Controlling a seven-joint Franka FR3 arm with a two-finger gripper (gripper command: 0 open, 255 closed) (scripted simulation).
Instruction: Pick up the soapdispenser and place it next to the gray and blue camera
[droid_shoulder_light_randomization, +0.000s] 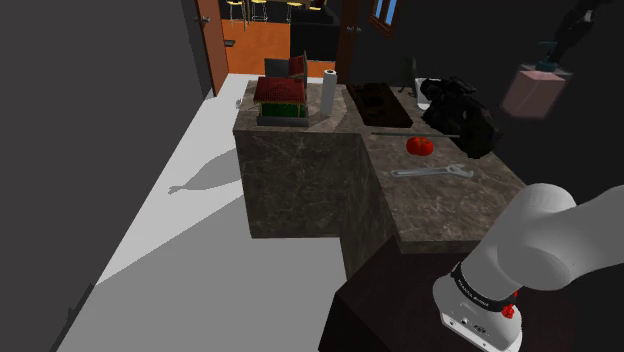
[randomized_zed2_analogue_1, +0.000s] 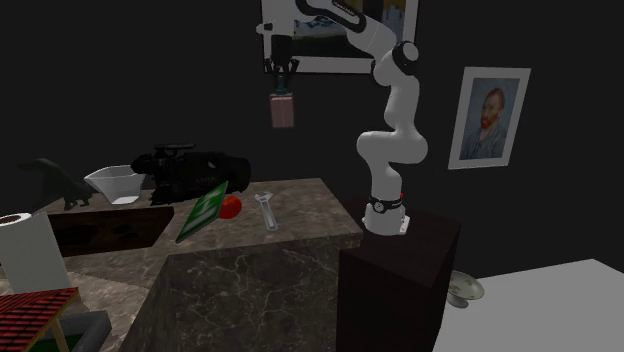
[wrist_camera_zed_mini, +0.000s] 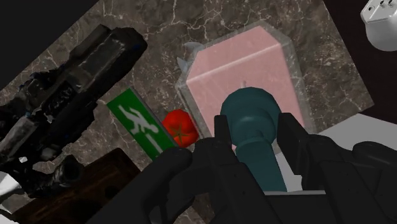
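Dark veined surface (droid_shoulder_light_randomization: 440, 205) is lying well below me. My end effector (wrist_camera_zed_mini: 254, 124) is clasping the dispenser (wrist_camera_zed_mini: 248, 73) by its teal pump, hanging it in mid-air, the camera (randomized_zed2_analogue_1: 190, 170) sitting at its eight o'clock in the second exterior view.

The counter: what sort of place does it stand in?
Probably a home kitchen: the L-shaped marbled counter carries a paper towel roll and a tomato, and a framed portrait hangs on the dark wall.
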